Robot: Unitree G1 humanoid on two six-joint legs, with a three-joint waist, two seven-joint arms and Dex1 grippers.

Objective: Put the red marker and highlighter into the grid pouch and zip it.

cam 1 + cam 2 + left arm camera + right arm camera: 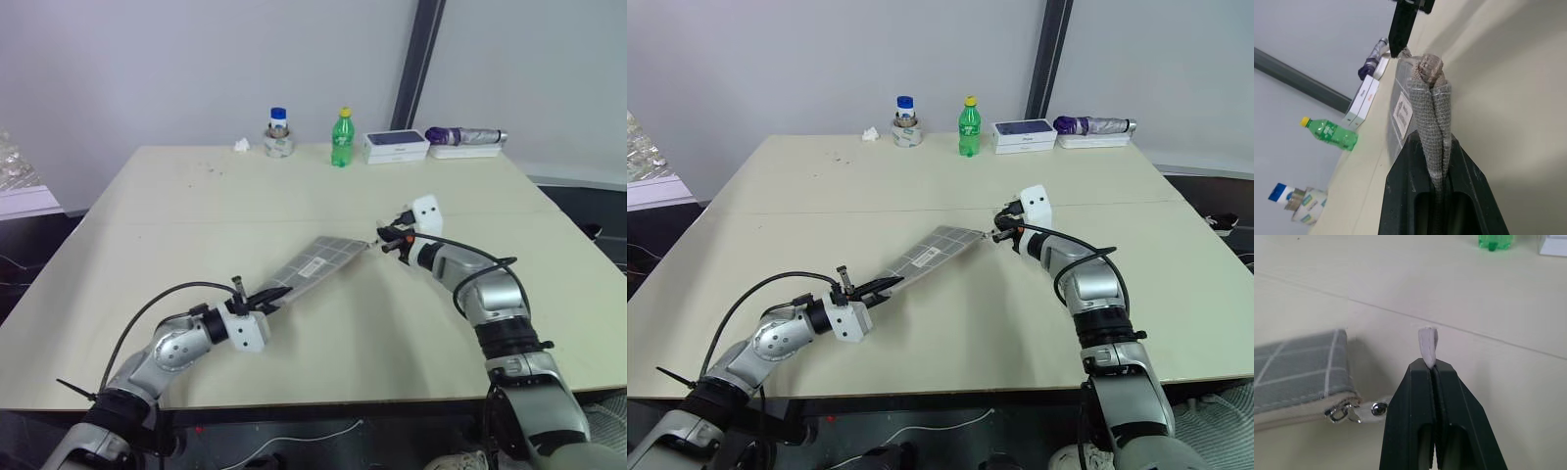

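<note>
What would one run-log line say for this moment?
left gripper: shut on grey grid fabric pouch | right gripper: shut on pouch's pull cord | zipper: at end

We see a flat grey fabric pouch (931, 254) crossed by white grid lines, with a small white label and a pale grey pull cord (1427, 346) pinched in our black right hand (1433, 369). Beyond it stands a green plastic bottle (968, 129) with a yellow cap on the cream worktop (1019, 323).

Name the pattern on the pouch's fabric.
Grey with white grid lines on the grid pouch, clearest in the right wrist view.
</note>
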